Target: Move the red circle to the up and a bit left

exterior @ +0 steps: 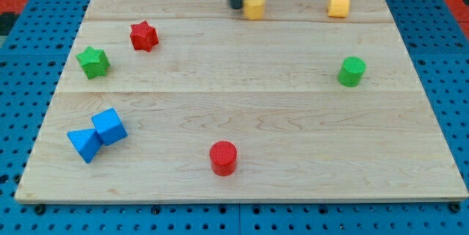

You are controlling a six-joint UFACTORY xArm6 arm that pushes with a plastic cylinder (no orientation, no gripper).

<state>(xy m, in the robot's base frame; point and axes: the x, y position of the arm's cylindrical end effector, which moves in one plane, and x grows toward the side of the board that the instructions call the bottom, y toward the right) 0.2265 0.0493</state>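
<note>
The red circle (223,157) is a short red cylinder near the view's bottom, a little left of centre, on the wooden board (242,103). My tip (236,6) is the lower end of the dark rod at the view's top centre, far above the red circle. It stands just left of a blurred yellow block (254,6), touching or nearly touching it.
A red star (143,36) and a green star (93,61) lie at the upper left. A blue cube (110,126) and a blue triangle (83,143) sit together at the lower left. A yellow block (338,6) is at the top right, a green cylinder (352,71) below it.
</note>
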